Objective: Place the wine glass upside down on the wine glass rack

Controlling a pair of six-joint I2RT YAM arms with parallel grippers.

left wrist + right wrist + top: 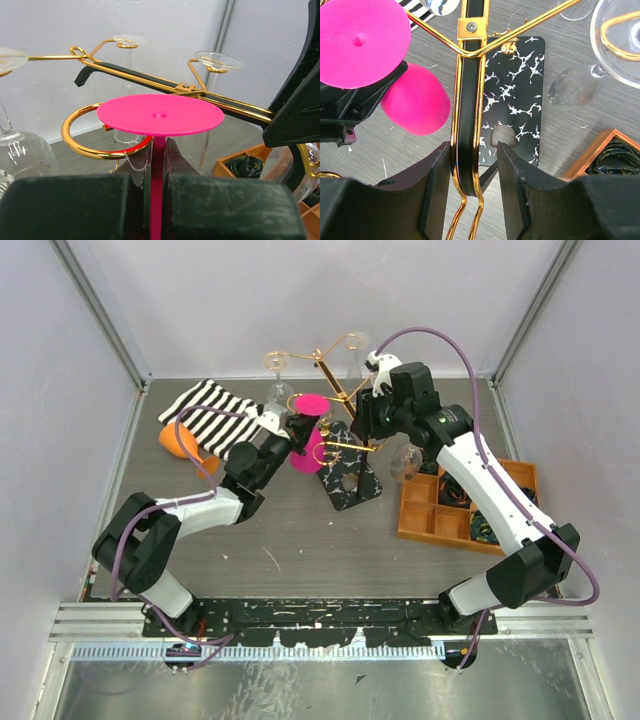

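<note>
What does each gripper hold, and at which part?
The left gripper holds the pink wine glass by its stem; the right gripper holds nothing yet, part open around an arm of the rack.

Inverted pink wine glass (160,116) beside upright gold wine glass rack (468,95)

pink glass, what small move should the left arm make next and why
Probably ease the pink wine glass toward the nearest gold arm of the rack. The left gripper is shut on its stem, foot uppermost, beside the curled end and not yet hung. The right gripper is around the rack's bar but not yet closed on it.
</note>
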